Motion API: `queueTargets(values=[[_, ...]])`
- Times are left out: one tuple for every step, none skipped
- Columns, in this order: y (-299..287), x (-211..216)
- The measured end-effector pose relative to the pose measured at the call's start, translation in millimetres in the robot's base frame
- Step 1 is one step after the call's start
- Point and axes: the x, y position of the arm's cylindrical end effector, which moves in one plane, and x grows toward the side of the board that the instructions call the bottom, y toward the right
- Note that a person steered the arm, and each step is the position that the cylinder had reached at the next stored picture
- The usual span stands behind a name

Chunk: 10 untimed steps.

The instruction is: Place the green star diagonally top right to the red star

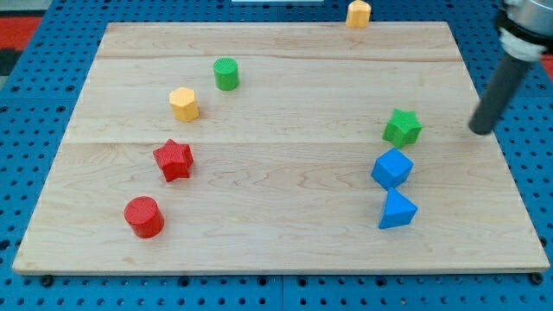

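The green star [403, 127] lies on the wooden board's right part. The red star [174, 159] lies on the left part, far from it. My tip [480, 131] rests on the board to the right of the green star, a clear gap away and not touching it. The dark rod rises from the tip toward the view's top right corner.
A blue cube [392, 168] and a blue triangular block [397, 209] sit just below the green star. A green cylinder [226, 73], a yellow hexagon [184, 104] and a red cylinder [144, 216] lie at the left. An orange block [359, 13] sits at the board's top edge [276, 26].
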Motion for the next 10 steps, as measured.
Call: queueTargets(values=[[-23, 14], [-72, 8], [-114, -3], [-163, -24], [-224, -49], [-238, -58], [-291, -53], [-351, -66], [-332, -87], [-301, -96]])
